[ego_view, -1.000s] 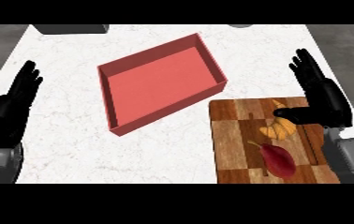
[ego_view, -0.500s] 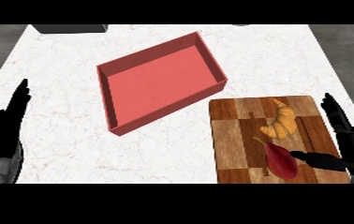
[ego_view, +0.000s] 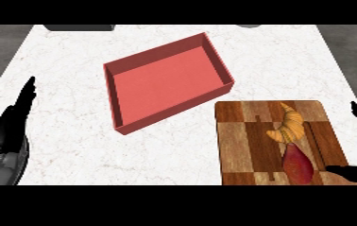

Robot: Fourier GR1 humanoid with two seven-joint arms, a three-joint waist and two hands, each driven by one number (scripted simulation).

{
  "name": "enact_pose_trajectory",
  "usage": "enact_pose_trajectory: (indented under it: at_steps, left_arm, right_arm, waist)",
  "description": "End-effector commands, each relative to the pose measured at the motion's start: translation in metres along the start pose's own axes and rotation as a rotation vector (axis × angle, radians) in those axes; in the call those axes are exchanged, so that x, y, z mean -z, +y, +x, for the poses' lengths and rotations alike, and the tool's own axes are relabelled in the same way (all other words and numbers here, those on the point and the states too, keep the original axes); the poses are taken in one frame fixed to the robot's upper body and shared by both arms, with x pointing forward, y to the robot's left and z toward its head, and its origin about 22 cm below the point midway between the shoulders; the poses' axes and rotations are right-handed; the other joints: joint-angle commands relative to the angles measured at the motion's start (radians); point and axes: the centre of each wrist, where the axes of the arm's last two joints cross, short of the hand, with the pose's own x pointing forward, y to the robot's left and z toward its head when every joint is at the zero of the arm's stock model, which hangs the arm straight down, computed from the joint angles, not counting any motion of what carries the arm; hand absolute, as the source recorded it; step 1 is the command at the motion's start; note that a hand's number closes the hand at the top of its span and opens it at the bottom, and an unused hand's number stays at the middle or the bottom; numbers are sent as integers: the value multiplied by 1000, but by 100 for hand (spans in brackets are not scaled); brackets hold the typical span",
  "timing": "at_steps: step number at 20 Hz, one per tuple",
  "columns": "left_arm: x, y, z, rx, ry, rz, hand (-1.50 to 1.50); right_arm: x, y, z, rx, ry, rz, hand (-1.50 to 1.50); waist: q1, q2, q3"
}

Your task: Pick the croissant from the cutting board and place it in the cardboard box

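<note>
The golden croissant (ego_view: 289,124) lies on the wooden cutting board (ego_view: 244,144) at the lower right, its tip pointing away from me. The cardboard box (ego_view: 115,95), a shallow red tray set at an angle, sits mid-counter just up and left of the board with nothing in it. My right hand (ego_view: 341,171) shows only as a thumb at the board's lower right corner and a fingertip at the right edge. It is spread open, apart from the croissant. My left hand (ego_view: 17,121) rests open at the left edge, fingers up.
A dark red, tapered fruit (ego_view: 298,166) lies on the board just below the croissant, nearly touching it. A dark grey object (ego_view: 80,27) and a smaller grey one (ego_view: 248,26) sit at the white marble counter's far edge.
My right hand has drawn back from over the croissant to the right edge, leaving the croissant uncovered. The left hand has stayed at the left edge.
</note>
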Motion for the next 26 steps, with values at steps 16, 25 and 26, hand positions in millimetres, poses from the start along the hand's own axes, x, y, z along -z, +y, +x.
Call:
enact_pose_trajectory:
  at_steps: [16,25,26]
  left_arm:
    - [0,-22,-12,5,-2,-6,0]
    - [1,-3,-18,4,-12,-7,0]
    - [1,-19,-8,-4,14,-9,0]
  right_arm:
    - [85,6,58,-344,275,494,-150]
    - [103,36,80,-377,278,514,-150]
    - [90,28,48,-360,288,525,-150]
  waist:
    - [4,-2,0]
    - [2,-3,0]
    - [3,-2,1]
